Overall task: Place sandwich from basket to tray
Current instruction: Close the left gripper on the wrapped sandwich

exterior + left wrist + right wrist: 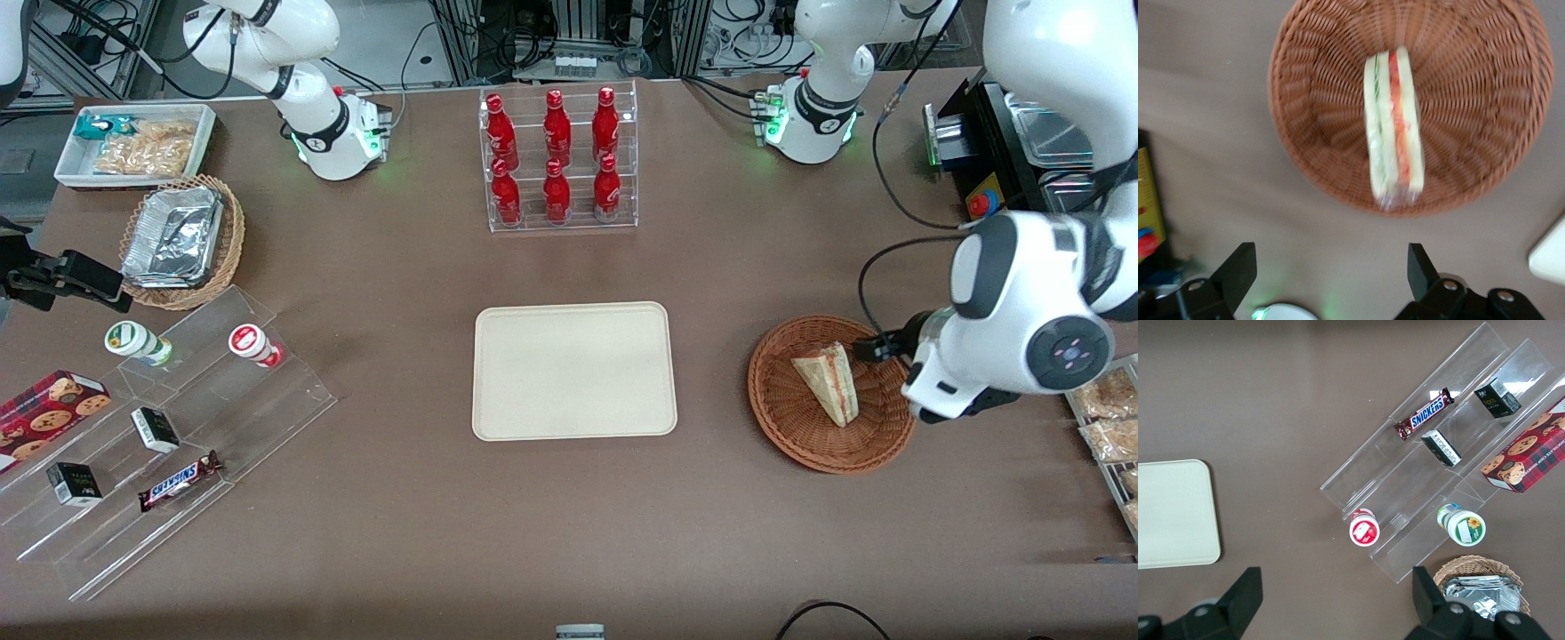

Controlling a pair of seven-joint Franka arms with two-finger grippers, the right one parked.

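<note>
- Step in hand, as we read it: approach. The sandwich [828,382] lies in the basket [782,411], not yet gripped.
- Sandwich rests on its side, filling edge up; the wrist view shows the red and green layers [1393,127] running the length of the wedge.
- In the front view the wedge points from about 11 o'clock to 5 o'clock within the basket.
- Gripper [1331,267] hangs above the basket rim, at the basket's 1 to 2 o'clock in the front view.
- Fingers [1238,270] spread wide, holding nothing; both tips show in the wrist view with bare desk between them.
- Tray [573,370] sits at the basket's 9 o'clock in the front view, apart from it, with nothing on it.
- Next move, we judge: bring the gripper over the wedge, line the fingers across the two bread faces, descend, close.
- The wrap looks slick and the bread soft, so we'd expect a gentle squeeze is wanted.
- After that: lift clear of the rim and carry toward the tray.
</note>
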